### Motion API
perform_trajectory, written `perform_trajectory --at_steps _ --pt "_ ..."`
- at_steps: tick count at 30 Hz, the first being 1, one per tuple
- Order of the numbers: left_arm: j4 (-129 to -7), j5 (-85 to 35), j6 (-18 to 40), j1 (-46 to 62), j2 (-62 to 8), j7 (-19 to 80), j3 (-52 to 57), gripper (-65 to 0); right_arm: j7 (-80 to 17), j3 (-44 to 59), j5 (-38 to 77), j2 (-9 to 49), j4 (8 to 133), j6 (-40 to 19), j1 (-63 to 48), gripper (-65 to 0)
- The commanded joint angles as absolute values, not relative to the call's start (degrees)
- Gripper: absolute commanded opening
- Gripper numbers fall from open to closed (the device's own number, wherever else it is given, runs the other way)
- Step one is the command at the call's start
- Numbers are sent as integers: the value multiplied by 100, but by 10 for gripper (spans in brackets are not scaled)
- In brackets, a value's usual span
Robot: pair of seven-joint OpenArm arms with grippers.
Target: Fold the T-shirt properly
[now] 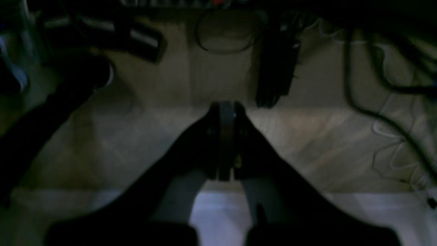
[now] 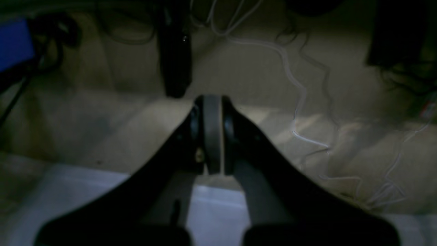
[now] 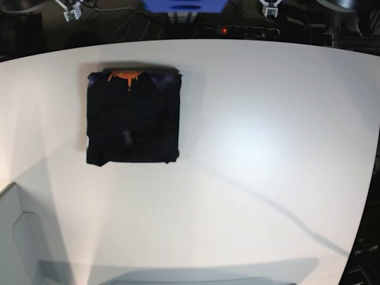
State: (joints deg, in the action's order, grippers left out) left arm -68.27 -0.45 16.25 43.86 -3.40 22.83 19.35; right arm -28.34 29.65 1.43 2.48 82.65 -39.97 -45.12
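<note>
The soft black cloth T-shirt point(image 3: 133, 117) is seen folded into a compact near-square packet on the white table point(image 3: 267, 148), toward ten o'clock in the base view, orange collar patch point(image 3: 123, 75) at its twelve o'clock edge. Both arms are partly seen at the top edge of that view, the top-left one nearer the shirt. The left gripper point(image 1: 225, 109) and right gripper point(image 2: 211, 102) are each pressed together on nothing, beyond the table edge. No containers are seen. The fold is judged complete.

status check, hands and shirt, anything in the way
Left hand shut, empty. Right hand shut, empty. Shirt folded square on table, collar toward robot. Nothing in the way.
</note>
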Motion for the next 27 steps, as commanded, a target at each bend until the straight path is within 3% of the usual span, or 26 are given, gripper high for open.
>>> perform_trajectory --at_steps 1,6,13,16,21,27 --pt "-6686 -75 1622 4356 -374 2141 1947 -650 -2756 2958 127 286 8127 -4000 -4523 -650" --pt "-5604 -75 1622 3741 -400 1895 1947 -650 -2475 2642 119 497 6932 -4000 -3934 -650" --pt "-3477 -75 1622 2615 -426 1042 1956 -650 -1244 1727 127 690 5138 -4000 -3213 -650" --pt "-2475 -75 1226 2123 -514 523 1947 -650 -673 1332 119 690 4391 -3925 -2853 -650" --pt "-1411 -75 470 1446 -558 -84 1903 -650 523 532 119 760 2475 -2527 -1991 -650" --pt "-1165 -66 426 945 -558 154 1895 -650 1701 -497 127 611 936 92 -1288 -650"
